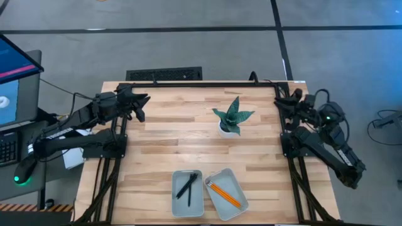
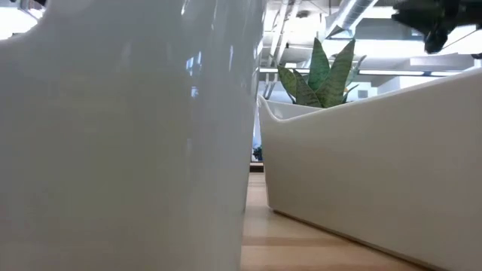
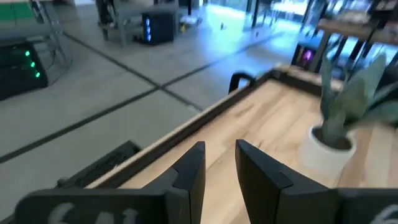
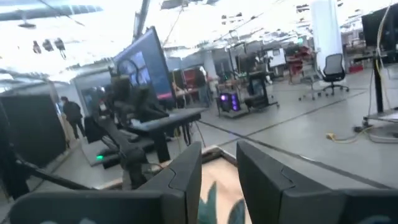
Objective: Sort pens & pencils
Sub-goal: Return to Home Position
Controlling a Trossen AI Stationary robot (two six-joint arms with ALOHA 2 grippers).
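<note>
The black pens (image 1: 187,186) lie in the left grey tray (image 1: 187,193) near the table's near edge. The orange pencils (image 1: 225,194) lie in the right grey tray (image 1: 225,193), which sits turned at an angle beside it. My left gripper (image 1: 142,103) hovers over the table's far left corner, fingers a little apart with nothing between them (image 3: 219,163). My right gripper (image 1: 280,102) is raised at the far right edge, its fingers likewise a little apart and empty (image 4: 217,163). Both are far from the trays.
A small potted plant (image 1: 232,118) in a white pot stands at the table's middle, toward the far side. A monitor (image 1: 16,75) and keyboard sit off the table's left. In the low view both tray walls (image 2: 361,173) fill the picture. A person stands far off in the room (image 4: 73,115).
</note>
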